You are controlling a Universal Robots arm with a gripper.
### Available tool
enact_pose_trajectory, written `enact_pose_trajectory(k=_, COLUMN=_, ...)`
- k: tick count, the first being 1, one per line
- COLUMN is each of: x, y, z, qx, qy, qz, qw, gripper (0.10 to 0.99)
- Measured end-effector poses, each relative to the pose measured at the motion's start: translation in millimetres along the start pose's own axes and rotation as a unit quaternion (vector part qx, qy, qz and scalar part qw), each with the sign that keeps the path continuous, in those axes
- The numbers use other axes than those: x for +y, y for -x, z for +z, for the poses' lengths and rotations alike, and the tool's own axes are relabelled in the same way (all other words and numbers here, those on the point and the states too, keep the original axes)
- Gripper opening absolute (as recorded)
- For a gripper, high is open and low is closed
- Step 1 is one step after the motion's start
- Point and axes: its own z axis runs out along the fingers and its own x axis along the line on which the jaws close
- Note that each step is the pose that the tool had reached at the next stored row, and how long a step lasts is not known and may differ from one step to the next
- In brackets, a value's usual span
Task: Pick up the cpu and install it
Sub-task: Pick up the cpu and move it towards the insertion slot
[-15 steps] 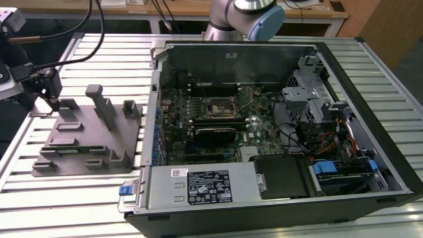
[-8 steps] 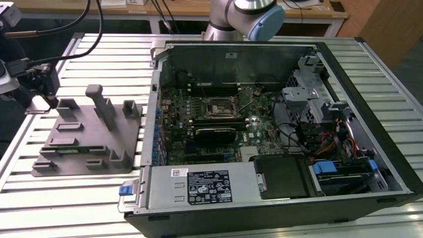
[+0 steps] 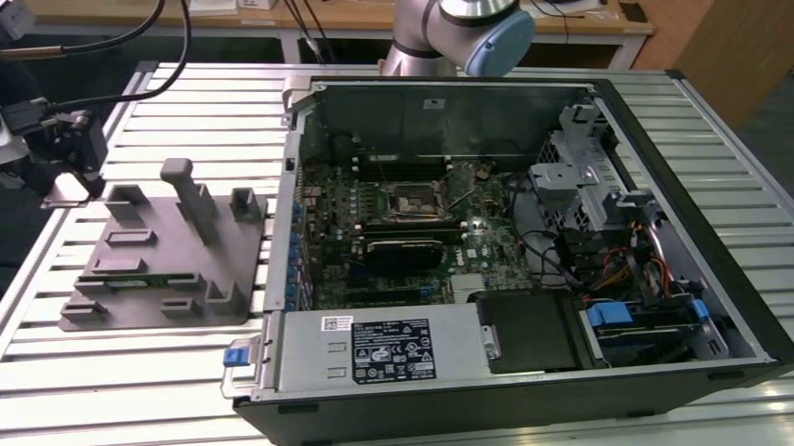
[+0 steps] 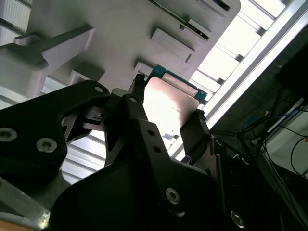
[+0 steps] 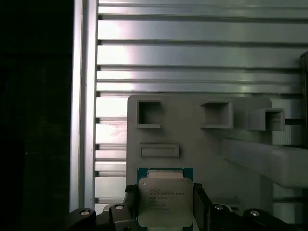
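A ribbed aluminium bench [image 3: 694, 130] of pale slats catches bright glare in front of a light wooden desk [image 3: 348, 17] on white legs, with a brown wooden panel [image 3: 732, 46] and dark floor [image 3: 775, 158] at the exterior view's right.

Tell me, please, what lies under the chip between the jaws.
The grey tray lies under the chip; the chip covers the spot straight beneath it, but it is held above the tray, not resting on it.
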Motion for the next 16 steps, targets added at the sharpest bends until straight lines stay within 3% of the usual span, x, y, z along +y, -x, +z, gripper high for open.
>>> enact_pose_trajectory(k=16, x=1.0, y=0.4, z=-23.0, qx=-0.0001, qy=0.0, qz=0.0, qw=1.0, gripper=0.545)
